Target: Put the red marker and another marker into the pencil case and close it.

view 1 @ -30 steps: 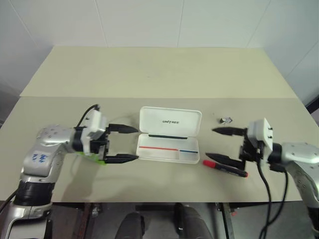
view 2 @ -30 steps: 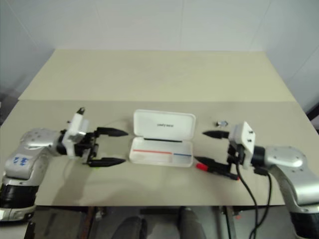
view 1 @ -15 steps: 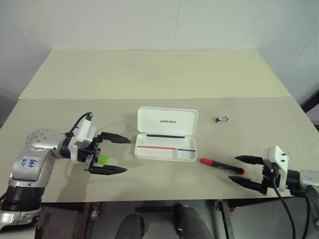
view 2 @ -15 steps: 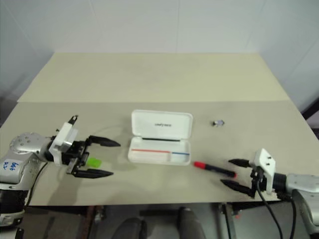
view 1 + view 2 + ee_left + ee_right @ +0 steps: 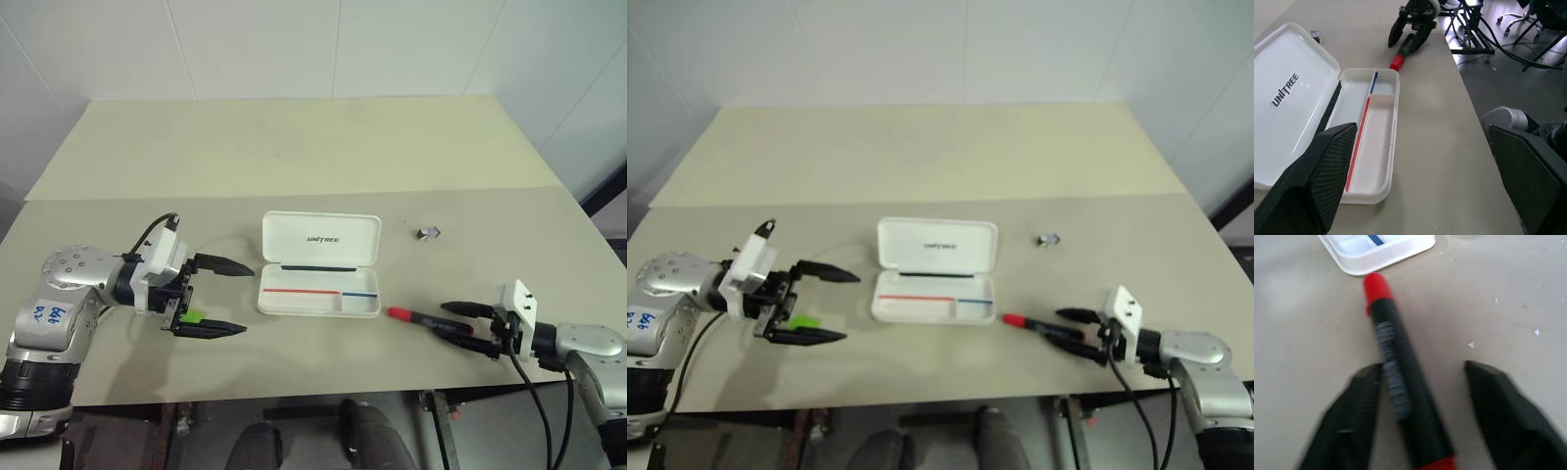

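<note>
left gripper: jaws wide, empty, held above the table near lime-green highlighter | right gripper: jaws partly open around slim red-capped black marker

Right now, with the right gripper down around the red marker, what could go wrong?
The right gripper straddles the red marker with a gap on one side; an uneven close may roll or swing it. The red marker's cap lies close to the pencil case, so a skid might nudge the open case. The green highlighter lies on the table below the open left gripper, not yet gripped.
</note>
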Controlling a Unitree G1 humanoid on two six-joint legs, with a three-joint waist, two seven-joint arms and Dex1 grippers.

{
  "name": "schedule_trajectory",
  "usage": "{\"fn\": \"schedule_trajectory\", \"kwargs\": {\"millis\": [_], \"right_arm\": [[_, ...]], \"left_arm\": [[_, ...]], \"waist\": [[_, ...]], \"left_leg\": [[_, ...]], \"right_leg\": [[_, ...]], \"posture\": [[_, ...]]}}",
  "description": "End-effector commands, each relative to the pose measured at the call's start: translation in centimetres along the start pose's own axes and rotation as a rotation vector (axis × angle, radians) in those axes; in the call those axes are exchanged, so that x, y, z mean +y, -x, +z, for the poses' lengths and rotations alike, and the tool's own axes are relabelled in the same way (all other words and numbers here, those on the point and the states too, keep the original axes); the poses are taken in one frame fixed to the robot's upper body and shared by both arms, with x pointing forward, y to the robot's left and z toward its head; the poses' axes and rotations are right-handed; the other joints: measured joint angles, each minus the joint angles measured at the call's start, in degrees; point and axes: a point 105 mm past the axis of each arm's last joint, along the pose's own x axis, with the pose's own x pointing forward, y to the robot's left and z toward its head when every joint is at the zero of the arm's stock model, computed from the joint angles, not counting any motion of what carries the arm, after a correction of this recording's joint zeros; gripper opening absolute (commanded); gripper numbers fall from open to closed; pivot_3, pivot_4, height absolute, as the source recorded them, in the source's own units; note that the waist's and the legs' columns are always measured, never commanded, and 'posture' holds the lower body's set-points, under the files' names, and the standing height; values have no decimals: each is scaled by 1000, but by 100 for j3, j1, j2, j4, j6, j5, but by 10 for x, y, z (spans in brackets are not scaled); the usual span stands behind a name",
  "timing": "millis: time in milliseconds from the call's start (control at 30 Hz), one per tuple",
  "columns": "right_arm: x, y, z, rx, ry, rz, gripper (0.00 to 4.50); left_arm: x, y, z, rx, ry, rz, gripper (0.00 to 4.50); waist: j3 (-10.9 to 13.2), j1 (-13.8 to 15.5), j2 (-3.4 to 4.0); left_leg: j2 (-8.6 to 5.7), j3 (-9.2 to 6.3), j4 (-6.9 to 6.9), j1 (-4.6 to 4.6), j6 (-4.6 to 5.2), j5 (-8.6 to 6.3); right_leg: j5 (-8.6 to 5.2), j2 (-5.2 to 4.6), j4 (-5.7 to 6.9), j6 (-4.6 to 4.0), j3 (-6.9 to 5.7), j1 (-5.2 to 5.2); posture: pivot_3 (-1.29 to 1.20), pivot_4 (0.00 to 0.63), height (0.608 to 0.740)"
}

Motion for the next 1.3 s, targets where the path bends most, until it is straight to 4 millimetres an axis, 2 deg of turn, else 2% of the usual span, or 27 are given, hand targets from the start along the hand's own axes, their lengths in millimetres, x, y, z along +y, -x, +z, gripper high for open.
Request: {"fn": "schedule_trajectory", "kwargs": {"millis": [33,100,233,333,467,567,667,767,900,1100,1200,1300], "right_arm": [[9,-5,-9,11,-12,51,1300],[9,-5,-9,9,-10,51,654],[4,1,-10,38,41,24,644],[-5,12,-5,66,102,8,644],[-21,23,17,76,203,-11,644],[-31,22,50,38,293,-16,644],[-32,15,76,-9,343,1,644],[-21,-3,100,-60,376,61,644],[1,-40,122,-132,391,186,644],[17,-87,123,-153,395,322,644],[22,-101,123,-163,391,366,644],[20,-114,121,-162,398,384,644]], "left_arm": [[-1,4,7,4,-40,15,4500],[-1,4,6,8,-41,16,4500],[0,3,3,11,-57,30,4500],[2,4,1,8,-64,47,4500],[6,8,-2,6,-64,85,4500],[8,11,-6,4,-68,118,4500],[9,13,-8,-2,-66,142,4500],[8,16,-11,2,-62,157,4500],[5,22,-16,16,-47,175,4500],[2,27,-21,21,-22,205,4500],[0,27,-23,22,-17,217,4500],[-2,26,-23,19,-17,225,4500]], "waist": [[0,2,0],[0,-1,-1],[-1,4,-2],[-1,11,-1],[-1,16,-1],[0,11,-2],[0,-5,-1],[1,-4,0],[1,2,-1],[1,20,0],[0,20,0],[1,17,0]], "left_leg": [[0,0,-3,2,0,0],[0,1,-7,4,-1,-1],[0,1,-7,5,-4,-2],[-2,3,-6,6,-4,-3],[-9,13,-4,5,-4,-3],[-9,18,-3,5,-4,-3],[-4,19,-7,7,-4,-3],[2,18,-16,9,-6,-5],[9,11,-29,11,-9,-6],[8,-3,-53,6,-12,-8],[6,-5,-64,-12,-13,-8],[3,-8,-62,-67,-15,-7]], "right_leg": [[0,0,1,0,0,0],[0,0,1,1,0,0],[0,-2,0,0,0,1],[0,-4,-1,0,1,4],[-1,-12,-7,-1,9,3],[-2,-13,-9,-3,13,2],[0,-10,-8,-1,15,-1],[1,-6,-1,2,9,-6],[2,-5,1,3,-4,-9],[2,-13,-7,3,-9,-23],[6,-19,-1,10,-21,-39],[10,-22,6,19,-23,-96]], "posture": [[0,150,740],[0,150,740],[0,150,740],[0,150,740],[0,150,740],[0,150,740],[0,150,740],[0,150,740],[0,150,740],[0,150,740],[0,150,740],[0,150,740]]}}
